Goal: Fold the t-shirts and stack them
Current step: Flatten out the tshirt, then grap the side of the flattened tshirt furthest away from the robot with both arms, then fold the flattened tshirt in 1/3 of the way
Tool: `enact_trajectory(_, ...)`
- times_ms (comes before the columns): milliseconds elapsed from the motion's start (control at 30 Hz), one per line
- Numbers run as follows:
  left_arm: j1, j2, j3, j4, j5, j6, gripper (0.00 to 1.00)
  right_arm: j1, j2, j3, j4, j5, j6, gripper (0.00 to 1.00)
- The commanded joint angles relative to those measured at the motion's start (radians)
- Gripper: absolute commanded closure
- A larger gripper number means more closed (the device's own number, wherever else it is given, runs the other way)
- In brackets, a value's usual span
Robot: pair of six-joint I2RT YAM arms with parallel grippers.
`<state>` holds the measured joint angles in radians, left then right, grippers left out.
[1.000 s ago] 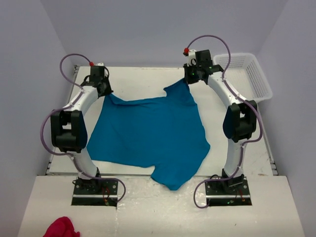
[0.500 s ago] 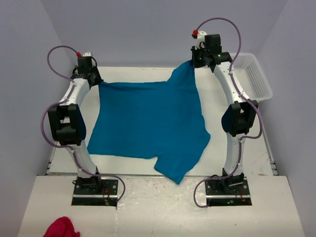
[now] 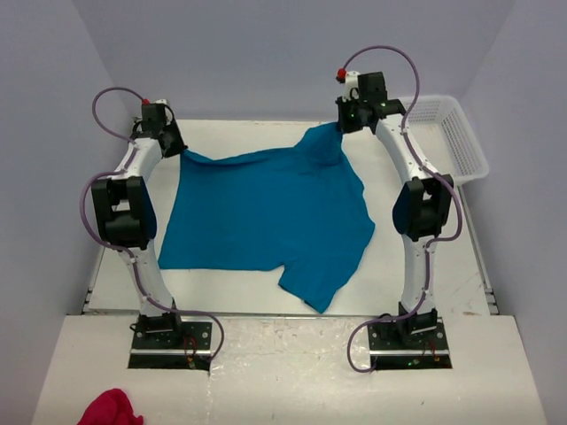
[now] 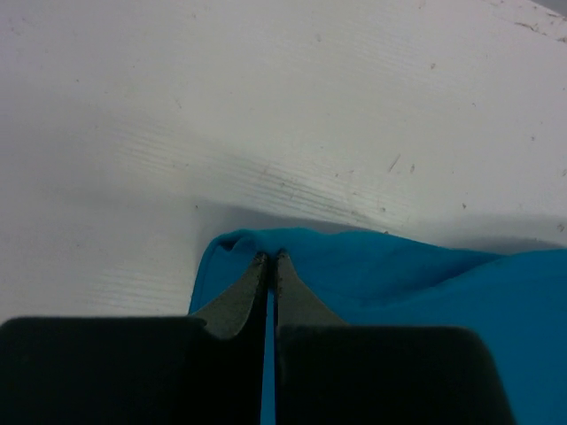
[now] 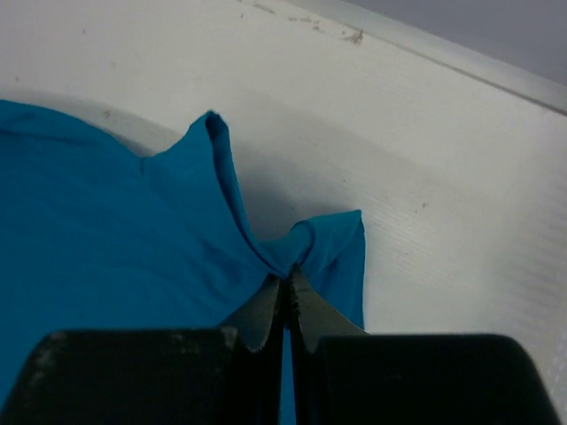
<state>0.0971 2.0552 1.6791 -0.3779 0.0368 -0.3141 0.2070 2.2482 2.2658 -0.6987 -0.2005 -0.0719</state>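
The work is at its opening stage: the teal-blue t-shirt (image 3: 266,221) lies opened out on the white table (image 3: 239,133), between the two arms, with no fold in it and no stack begun anywhere in view. The left gripper (image 4: 270,258) is closed tight on a rolled corner of the fabric at the shirt's far left, and the right gripper (image 5: 285,279) is pinched shut on a bunched bit of its edge at the far right, where the cloth rises in a small peak off the table. The far edge sags slightly between the two grips, and the body of the shirt rests on the surface with shallow wrinkles. A lobe of it, likely a sleeve, reaches toward the near edge of the table on the right side. By my judgement everything remains to be done: flattening the shirt, folding it and setting it down as the base of a pile. A white slatted basket (image 3: 465,150) sits at the far right corner of the table, close to the right arm but apart from the shirt. A crumpled magenta cloth (image 3: 108,409) lies on the near platform left of the arm bases, well apart from the table; I cannot tell whether it is another shirt. Nothing rests on the shirt itself.
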Motion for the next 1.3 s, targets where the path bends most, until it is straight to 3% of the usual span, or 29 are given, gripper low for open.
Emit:
enact_trajectory(0,0.007,-0.021,0.002,0.023,0.043,-0.011,1.00,0.026,-0.102,-0.078,0.022,0.015,0.003,1.00)
enact_trajectory(133,0.007,-0.032,-0.007,-0.007,0.017,-0.019,1.00,0.040,-0.217,-0.268,0.105,0.026,0.046,1.00)
enact_trajectory(733,0.007,-0.055,-0.064,-0.118,-0.063,-0.043,1.00,0.068,-0.484,-0.728,0.182,0.081,0.144,1.00)
enact_trajectory(1267,0.007,-0.121,-0.150,-0.150,-0.115,-0.059,1.00,0.109,-0.642,-0.976,0.188,0.254,0.185,1.00)
